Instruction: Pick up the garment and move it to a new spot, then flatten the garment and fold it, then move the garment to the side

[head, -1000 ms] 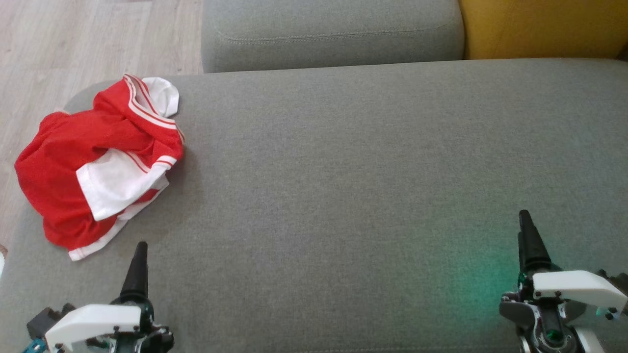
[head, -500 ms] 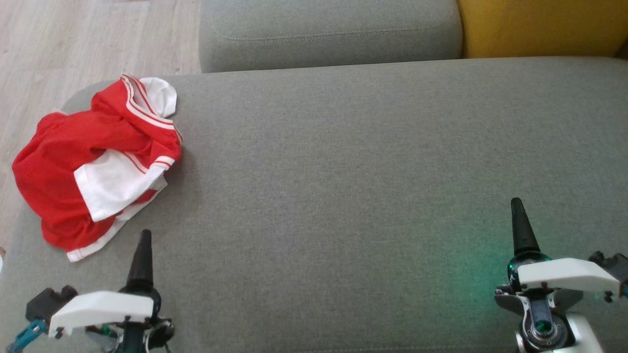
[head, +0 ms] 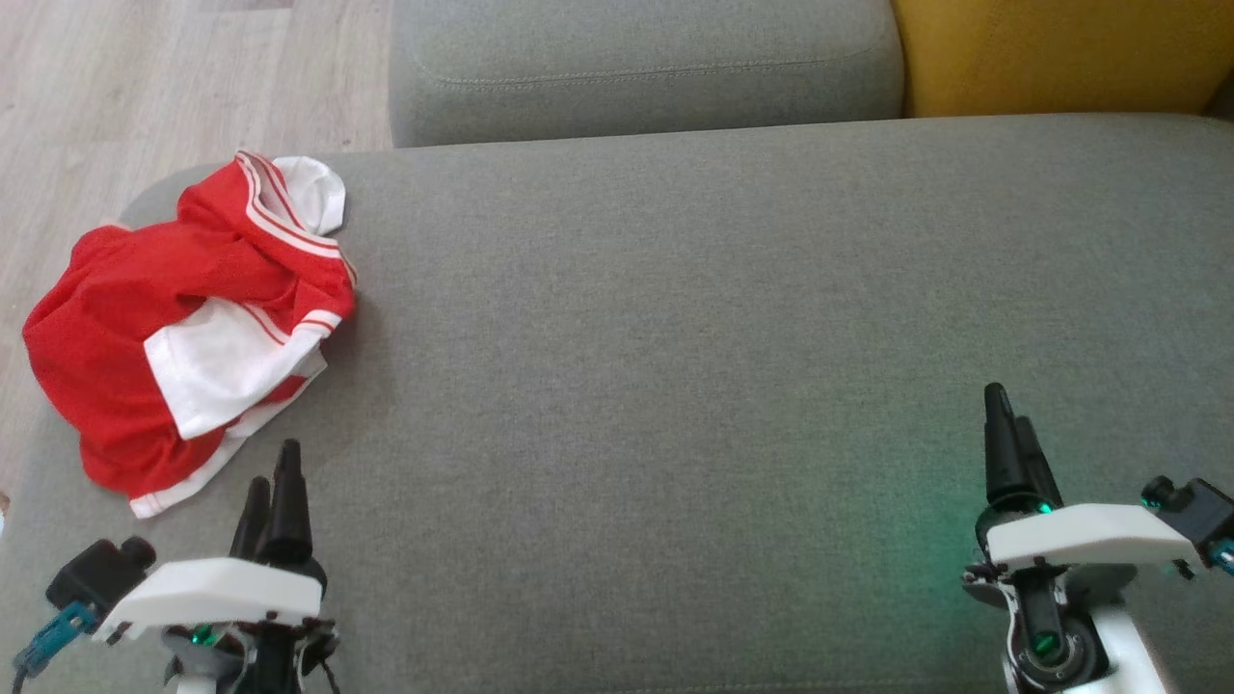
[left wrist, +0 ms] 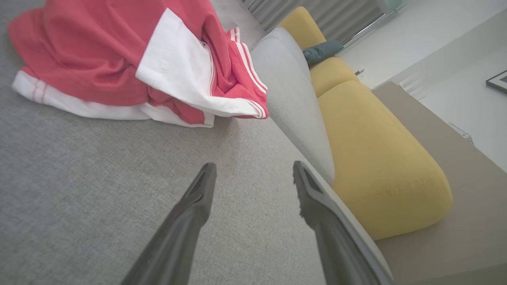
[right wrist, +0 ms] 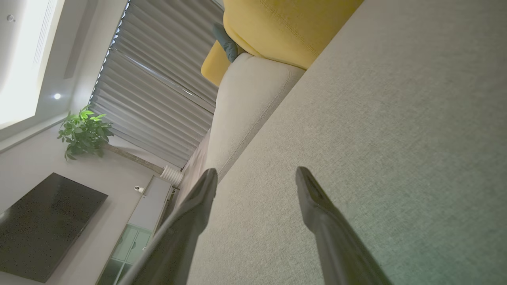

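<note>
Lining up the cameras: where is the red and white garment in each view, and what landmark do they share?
Head view: red and white garment at the left edge, crumpled on the left end of the grey seat.
Left wrist view: upper left.
Right wrist view: faces along the grey seat, away from it.
Shared landmark: yellow cushion, top right in head, right in left wrist, top centre in right wrist.

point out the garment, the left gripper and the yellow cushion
garment (head: pixel 116 299): head view, on its red middle
left gripper (left wrist: pixel 254 166): left wrist view, midway between its fingertips
yellow cushion (head: pixel 1051 53): head view, on its front face
</note>
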Motion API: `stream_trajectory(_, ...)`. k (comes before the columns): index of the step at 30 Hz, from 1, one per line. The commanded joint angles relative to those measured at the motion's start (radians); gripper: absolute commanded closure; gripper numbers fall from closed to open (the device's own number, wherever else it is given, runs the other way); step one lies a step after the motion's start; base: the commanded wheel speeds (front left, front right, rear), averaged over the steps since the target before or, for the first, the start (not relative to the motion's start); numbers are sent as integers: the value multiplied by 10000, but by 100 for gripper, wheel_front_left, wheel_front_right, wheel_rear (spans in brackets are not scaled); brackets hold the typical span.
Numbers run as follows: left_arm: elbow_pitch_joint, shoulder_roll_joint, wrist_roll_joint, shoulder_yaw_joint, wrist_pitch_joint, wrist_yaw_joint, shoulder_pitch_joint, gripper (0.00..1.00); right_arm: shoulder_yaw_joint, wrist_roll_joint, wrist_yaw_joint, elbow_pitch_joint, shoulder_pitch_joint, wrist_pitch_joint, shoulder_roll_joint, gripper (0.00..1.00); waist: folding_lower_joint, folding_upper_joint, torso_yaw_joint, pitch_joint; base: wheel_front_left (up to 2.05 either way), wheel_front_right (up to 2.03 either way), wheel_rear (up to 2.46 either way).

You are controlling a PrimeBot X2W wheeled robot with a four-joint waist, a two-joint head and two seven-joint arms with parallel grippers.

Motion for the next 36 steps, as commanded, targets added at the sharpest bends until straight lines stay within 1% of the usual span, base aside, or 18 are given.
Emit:
stream_trajectory(1, -423, 205, 422, 45, -124, 74, -621, 0, 168, -401, 36, -357, -651, -173, -175, 0, -1, 0, -5, -10, 0, 0, 0)
stream_trajectory(9, -438, 308, 1425, -110, -357, 300, -633, 0, 413, -1403, 41, -191, -752, -407, -170, 0, -1, 0, -41, -46, 0, 0, 0)
stream_trajectory(10, -438, 308, 1425, -110, -357, 300, -633, 0, 413, -1403, 41, -191, -752, -407, -170, 0, -1, 0, -41, -46, 0, 0, 0)
stream_trajectory(19, -173, 360, 2519, -278, -620, 533, -618, 0, 726, -2555, 47, 252, -842, -672, -207, 0, -1, 0, -86, -84, 0, 0, 0)
stream_trajectory(20, -147, 365, 2773, -326, -679, 590, -614, 0, 764, -2814, 48, 332, -872, -731, -208, 0, -1, 0, -90, -86, 0, 0, 0)
stream_trajectory(21, -147, 365, 2773, -326, -679, 590, -614, 0, 764, -2814, 48, 332, -872, -731, -208, 0, -1, 0, -90, -86, 0, 0, 0)
stream_trajectory(22, -123, 376, 3019, -361, -737, 640, -616, 0, 773, -3099, 49, 377, -894, -790, -205, 0, -1, 0, -96, -89, 0, 0, 0)
stream_trajectory(36, -40, 497, 4770, -567, -1147, 988, -666, 0, 849, -5100, 58, 438, -972, -1201, -126, 0, -1, 0, -186, -111, 0, 0, 0)
